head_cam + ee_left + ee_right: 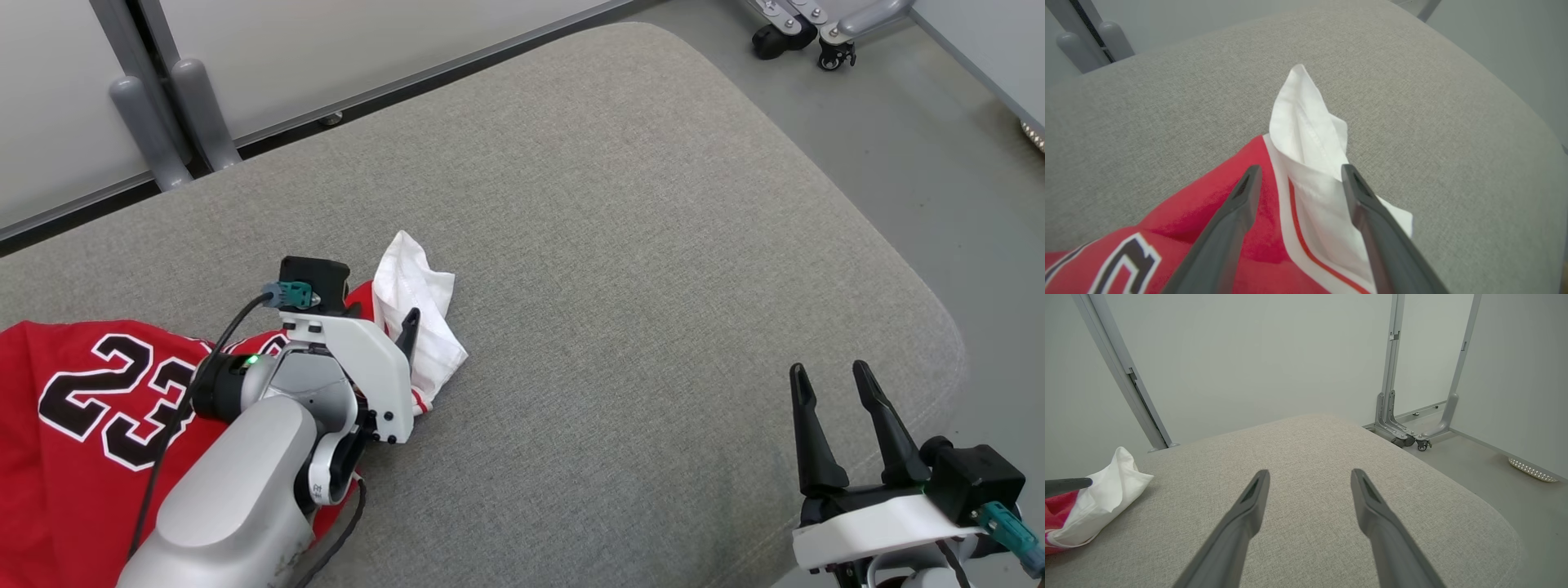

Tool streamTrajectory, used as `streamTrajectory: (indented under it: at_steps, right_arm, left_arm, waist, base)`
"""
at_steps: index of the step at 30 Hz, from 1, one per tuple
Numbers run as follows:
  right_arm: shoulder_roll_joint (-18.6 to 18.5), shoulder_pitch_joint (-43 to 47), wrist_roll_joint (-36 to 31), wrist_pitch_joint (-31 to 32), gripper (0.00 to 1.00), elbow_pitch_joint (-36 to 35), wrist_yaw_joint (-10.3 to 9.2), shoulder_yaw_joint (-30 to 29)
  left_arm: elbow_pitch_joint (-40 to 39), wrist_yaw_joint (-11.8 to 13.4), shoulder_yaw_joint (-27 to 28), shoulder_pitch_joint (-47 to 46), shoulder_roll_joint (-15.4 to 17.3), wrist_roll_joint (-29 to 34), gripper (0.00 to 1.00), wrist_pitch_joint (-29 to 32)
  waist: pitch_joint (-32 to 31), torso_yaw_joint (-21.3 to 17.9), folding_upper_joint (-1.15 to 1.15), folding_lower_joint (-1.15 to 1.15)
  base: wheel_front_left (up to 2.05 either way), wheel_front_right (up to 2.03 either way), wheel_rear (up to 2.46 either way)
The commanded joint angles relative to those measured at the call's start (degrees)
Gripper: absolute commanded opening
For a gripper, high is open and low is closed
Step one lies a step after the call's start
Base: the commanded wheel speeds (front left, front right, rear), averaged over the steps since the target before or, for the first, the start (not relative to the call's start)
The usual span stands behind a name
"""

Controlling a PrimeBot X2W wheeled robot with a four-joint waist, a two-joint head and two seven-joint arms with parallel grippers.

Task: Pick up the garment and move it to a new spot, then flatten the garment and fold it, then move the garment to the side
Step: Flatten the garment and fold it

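Red jersey (pixel 98 441) reading 23, left jaws open over it, right jaws open

The head camera looks steeply down on the cushion (pixel 620 204) from its near side. The left wrist camera sits low and close over the jersey (pixel 1208 200), facing far along the left pincer (pixel 1300 169). The right wrist camera, at the near right, looks nearly level across the cushion along the right pincer (pixel 1310 473). All three share the jersey's white end.
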Motion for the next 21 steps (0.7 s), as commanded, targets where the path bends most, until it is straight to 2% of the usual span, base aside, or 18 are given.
streamTrajectory:
  at_steps: [1, 8, 12, 13, 15, 16, 17, 21]
  right_arm:
    - [-0.27, -0.28, 0.25, -0.30, 1.00, -0.15, 0.03, -0.22]
    - [-0.27, -0.01, 0.42, -0.30, 1.00, -0.20, 0.02, -0.56]
    - [-0.27, 0.02, 0.41, -0.30, 1.00, -0.15, 0.03, -0.62]
    - [-0.27, 0.04, 0.44, -0.30, 1.00, -0.16, 0.03, -0.66]
    - [-0.27, 0.19, 0.49, -0.30, 1.00, -0.15, 0.03, -0.80]
    - [-0.27, 0.26, 0.45, -0.30, 1.00, -0.10, 0.03, -0.82]
    - [-0.27, 0.27, 0.42, -0.30, 1.00, -0.03, 0.03, -0.86]
    - [-0.27, 0.23, 0.31, -0.30, 1.00, 0.18, 0.03, -0.97]
  left_arm:
    - [1.29, -0.61, -0.12, -1.12, -0.49, -0.30, 1.00, -0.34]
    - [5.67, -3.28, -1.22, -2.31, -2.92, -1.31, 1.00, -0.99]
    - [8.35, -3.91, -1.81, -3.25, -3.62, -0.82, 0.98, -1.33]
    - [8.98, -3.94, -2.01, -3.41, -3.82, -0.76, 0.82, -1.42]
    - [10.06, -4.23, -2.31, -3.77, -4.33, -0.71, 0.40, -1.69]
    - [10.56, -4.51, -2.52, -3.97, -4.40, -0.54, 0.24, -1.82]
    - [10.99, -5.01, -2.88, -4.07, -4.52, -0.42, 0.00, -2.02]
    - [11.47, -6.72, -4.40, -4.87, -5.23, 0.78, 0.00, -3.72]
  waist:
    - [-0.02, 0.00, 0.00, 0.00]
    - [0.06, 0.01, 0.00, 0.00]
    - [0.14, 0.00, 0.00, 0.00]
    - [0.14, 0.00, 0.00, 0.00]
    - [0.11, 0.00, 0.00, 0.00]
    - [0.09, 0.00, 0.00, 0.00]
    - [0.06, 0.00, 0.00, 0.00]
    - [-0.15, 0.06, 0.00, 0.00]
  base:
    - [0.00, 0.00, 0.00]
    - [0.00, 0.00, 0.00]
    - [0.00, 0.00, 0.00]
    - [0.00, 0.00, 0.00]
    - [0.00, 0.00, 0.00]
    - [0.00, 0.00, 0.00]
    - [0.00, 0.00, 0.00]
    - [0.00, 0.00, 0.00]
